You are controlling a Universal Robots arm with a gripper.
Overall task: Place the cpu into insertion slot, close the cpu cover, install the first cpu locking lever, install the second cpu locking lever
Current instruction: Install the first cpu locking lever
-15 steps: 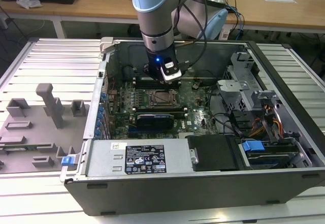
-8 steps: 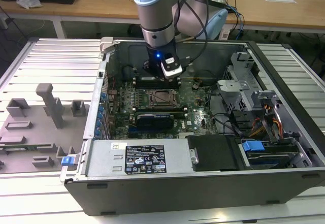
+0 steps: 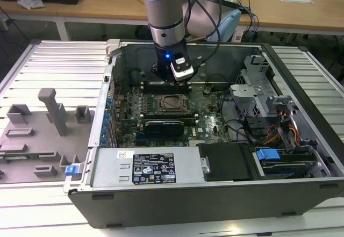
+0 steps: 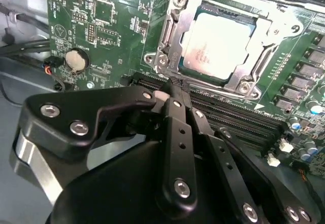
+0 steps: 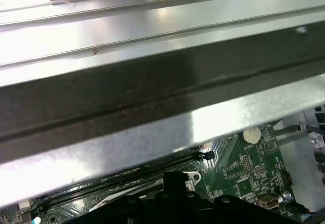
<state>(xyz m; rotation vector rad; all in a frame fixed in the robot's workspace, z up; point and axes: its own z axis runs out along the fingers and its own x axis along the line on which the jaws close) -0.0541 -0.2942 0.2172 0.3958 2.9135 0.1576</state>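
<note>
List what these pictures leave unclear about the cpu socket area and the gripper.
- Locking levers: in the second wrist view thin rods run along the cpu cover, but whether they are latched cannot be told.
- The cpu in the exterior view: too small to tell apart from its socket.
- The gripper: fingertips meet, nothing visibly held.
- First wrist view: the case wall hides the socket.

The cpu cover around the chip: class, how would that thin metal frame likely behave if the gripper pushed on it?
The cpu cover looks like thin sheet metal with a big window, so probably light and slightly springy. It lies flat around the cpu, so a downward push would likely meet firm resistance. Its shiny surface may let the gripper slip.
</note>
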